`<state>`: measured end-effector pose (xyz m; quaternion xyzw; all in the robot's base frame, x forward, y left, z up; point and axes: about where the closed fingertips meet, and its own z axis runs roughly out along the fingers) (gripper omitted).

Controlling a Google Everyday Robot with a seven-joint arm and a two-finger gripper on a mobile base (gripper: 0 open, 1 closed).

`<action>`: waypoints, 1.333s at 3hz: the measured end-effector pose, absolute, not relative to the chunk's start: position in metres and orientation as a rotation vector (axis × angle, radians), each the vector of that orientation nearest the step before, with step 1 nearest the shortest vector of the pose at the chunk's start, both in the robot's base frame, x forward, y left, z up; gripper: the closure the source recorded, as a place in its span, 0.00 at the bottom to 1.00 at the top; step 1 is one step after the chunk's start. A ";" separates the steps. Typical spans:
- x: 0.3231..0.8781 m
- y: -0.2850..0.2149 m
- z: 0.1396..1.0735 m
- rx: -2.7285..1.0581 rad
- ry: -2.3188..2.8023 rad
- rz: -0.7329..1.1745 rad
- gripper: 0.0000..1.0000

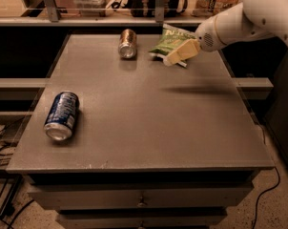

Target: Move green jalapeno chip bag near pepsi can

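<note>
We see dim, warm light fr. above — gripper [172, 59], far right by the green jalapeno chip bag [167, 39], drops a soft shadow on the surface [149, 123]; pepsi can [61, 115] rim glints faintly.

Your one camera looks down across the tabletop [149, 128] from its near edge, fairly close; the pincer [174, 58] sits far right.

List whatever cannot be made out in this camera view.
- Green jalapeno chip bag: its lower right part is hidden behind the gripper, which is at the far right of the table; whether they touch cannot be told.
- Arm: cut off by the top and right edges.
- Brownish can: label too blurred to read.
- Pepsi can: lying on its side, underside hidden.
</note>
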<state>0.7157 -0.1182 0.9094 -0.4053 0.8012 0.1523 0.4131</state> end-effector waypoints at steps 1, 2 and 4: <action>0.748 -0.109 0.891 -0.982 2.035 0.413 0.00; 0.773 -0.107 0.874 -0.920 2.065 0.468 0.00; 0.794 -0.107 0.853 -0.883 2.096 0.531 0.42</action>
